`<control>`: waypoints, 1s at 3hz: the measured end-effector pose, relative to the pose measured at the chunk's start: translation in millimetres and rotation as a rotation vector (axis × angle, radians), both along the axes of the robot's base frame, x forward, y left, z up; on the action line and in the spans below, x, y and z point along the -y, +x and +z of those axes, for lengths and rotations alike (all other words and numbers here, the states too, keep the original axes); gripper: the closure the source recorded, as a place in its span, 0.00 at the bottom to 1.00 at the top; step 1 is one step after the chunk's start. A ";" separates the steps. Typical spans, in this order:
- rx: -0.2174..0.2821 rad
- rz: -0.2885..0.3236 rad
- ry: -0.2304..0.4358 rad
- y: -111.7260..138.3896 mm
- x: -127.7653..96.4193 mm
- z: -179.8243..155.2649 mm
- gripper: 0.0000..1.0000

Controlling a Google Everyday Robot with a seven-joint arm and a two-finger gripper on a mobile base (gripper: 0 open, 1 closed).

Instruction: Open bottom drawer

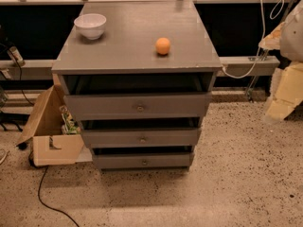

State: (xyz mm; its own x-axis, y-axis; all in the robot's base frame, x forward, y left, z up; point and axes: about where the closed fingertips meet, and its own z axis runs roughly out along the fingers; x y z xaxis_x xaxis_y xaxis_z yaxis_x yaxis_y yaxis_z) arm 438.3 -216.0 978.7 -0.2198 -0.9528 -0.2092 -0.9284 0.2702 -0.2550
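Note:
The bottom drawer (pixel 142 161) is the lowest and narrowest of three grey fronts on a grey cabinet (pixel 137 37). It has a small round brass knob (pixel 144 162) at its centre. A dark gap shows above its front. My gripper (pixel 279 103) is on the pale arm at the right edge, well to the right of the cabinet and above the drawer's level. It touches nothing on the cabinet.
The middle drawer (pixel 141 138) and top drawer (pixel 137 107) sit above. A white bowl (pixel 90 25) and an orange ball (pixel 163 46) rest on the cabinet top. An open cardboard box (pixel 49 126) stands left of the cabinet. A black cable (pixel 45 193) lies on the speckled floor.

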 end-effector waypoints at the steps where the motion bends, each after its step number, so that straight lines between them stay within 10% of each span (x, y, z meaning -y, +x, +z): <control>1: 0.000 0.000 0.000 0.0 0.0 0.0 0.00; 3: -0.017 0.015 0.146 2.0 -5.3 -62.0 0.00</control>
